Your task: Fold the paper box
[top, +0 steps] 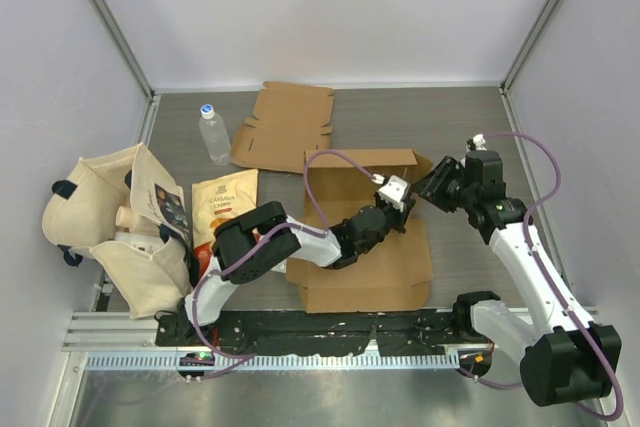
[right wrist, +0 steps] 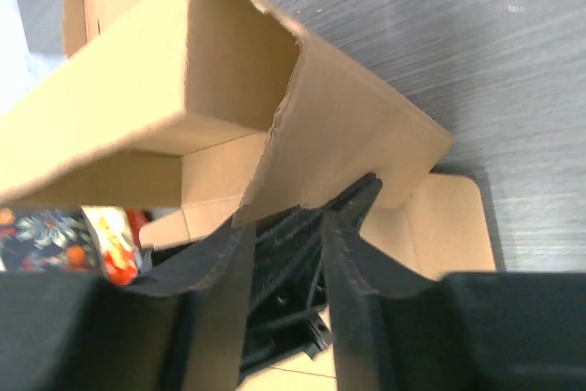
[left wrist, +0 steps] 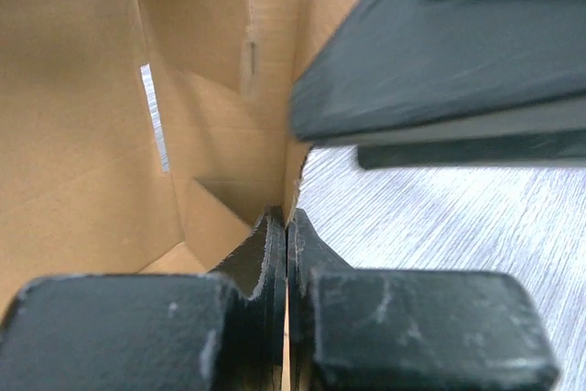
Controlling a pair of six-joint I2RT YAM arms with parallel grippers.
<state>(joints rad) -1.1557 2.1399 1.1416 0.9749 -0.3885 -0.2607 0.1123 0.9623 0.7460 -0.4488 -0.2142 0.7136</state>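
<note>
Since the brown corrugated cardboard box [top: 365, 282], half-raised at the centre of the grey table [top: 420, 122], looked light and crease-prone, holds beside its folds suited best. The left gripper [left wrist: 286, 226] pinched its 3 o'clock wall; the right gripper [right wrist: 286, 226] stood narrowly parted alongside.

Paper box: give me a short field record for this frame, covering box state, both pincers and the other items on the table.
box state: paper box partly folded, back wall raised, front panel flat
left pincer: shut on a box wall edge
right pincer: open, at the box's far right corner
other items: water bottle, flat cardboard blank, snack pouch, tote bag
</note>
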